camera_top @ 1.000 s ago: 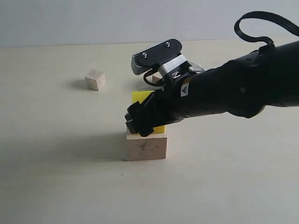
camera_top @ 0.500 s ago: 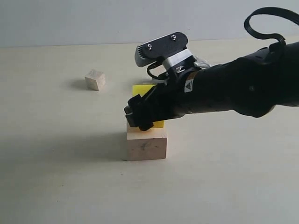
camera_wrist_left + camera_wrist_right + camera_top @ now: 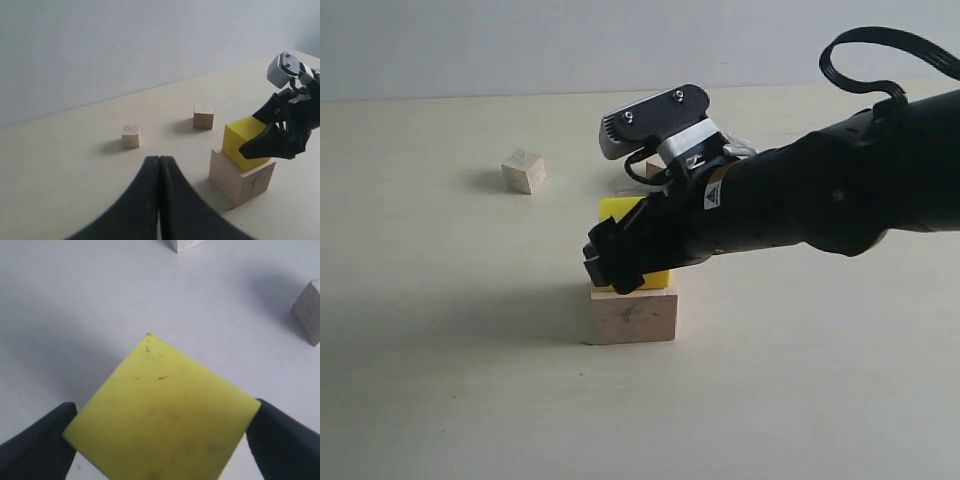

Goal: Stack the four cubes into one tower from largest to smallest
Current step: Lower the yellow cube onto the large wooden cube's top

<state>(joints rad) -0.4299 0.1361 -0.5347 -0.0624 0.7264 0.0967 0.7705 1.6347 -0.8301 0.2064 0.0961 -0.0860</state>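
Gripping the yellow cube between the two black fingers of the right claw, one finger pressing on each of two opposite corners. Resting that cube on the large wooden cube directly beneath the claw, turned nearly in line with it. Holding the left claw clenched tight on nothing, short of the stack. Showing a small wooden cube and a second small cube lying apart on the table, ahead of the left claw.
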